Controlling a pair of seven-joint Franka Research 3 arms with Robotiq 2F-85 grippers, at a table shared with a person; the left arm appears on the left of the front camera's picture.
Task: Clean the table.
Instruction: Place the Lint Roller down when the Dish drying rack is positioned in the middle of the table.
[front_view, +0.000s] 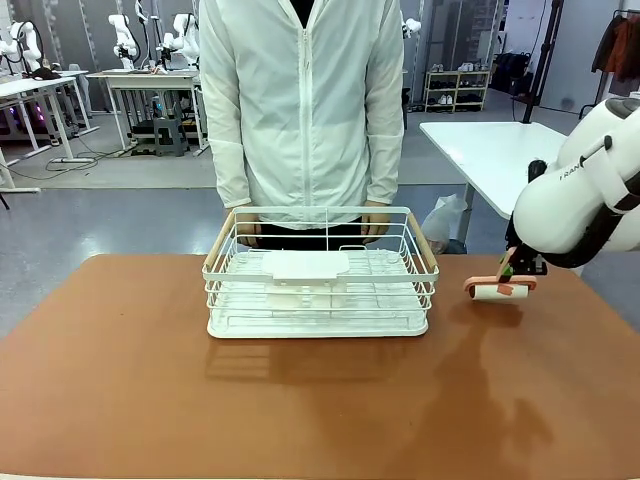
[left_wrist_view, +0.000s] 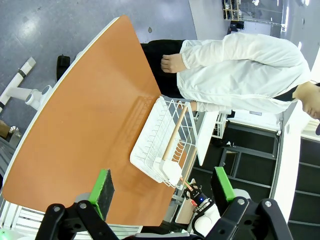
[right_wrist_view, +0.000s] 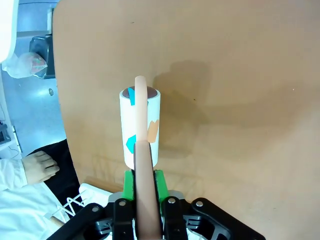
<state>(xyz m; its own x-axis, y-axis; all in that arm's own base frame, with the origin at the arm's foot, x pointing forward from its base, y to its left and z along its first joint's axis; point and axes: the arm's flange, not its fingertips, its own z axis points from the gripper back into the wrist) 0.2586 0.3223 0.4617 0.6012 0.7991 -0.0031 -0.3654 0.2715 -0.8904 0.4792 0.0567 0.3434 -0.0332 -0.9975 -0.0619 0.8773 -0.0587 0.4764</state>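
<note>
The reddish-brown table (front_view: 120, 380) spreads across the front view. Near its right edge my right gripper (front_view: 518, 266) is shut on the peach handle of a lint roller (front_view: 499, 291). The white roll lies level at the tabletop or just above it; I cannot tell if it touches. In the right wrist view the green pads (right_wrist_view: 129, 184) clamp the handle, and the lint roller (right_wrist_view: 140, 127) points out over the table (right_wrist_view: 240, 100). My left gripper (left_wrist_view: 162, 186) hangs open high above the table (left_wrist_view: 90, 115), with nothing between its fingers (left_wrist_view: 104, 192).
A white wire basket (front_view: 216, 262) stands at the table's far middle, with wooden handles and a white utensil holder in it. A person in a white jacket (front_view: 300, 100) stands behind it with a hand (front_view: 375, 222) at its far rim. A white table (front_view: 490, 150) stands at the back right.
</note>
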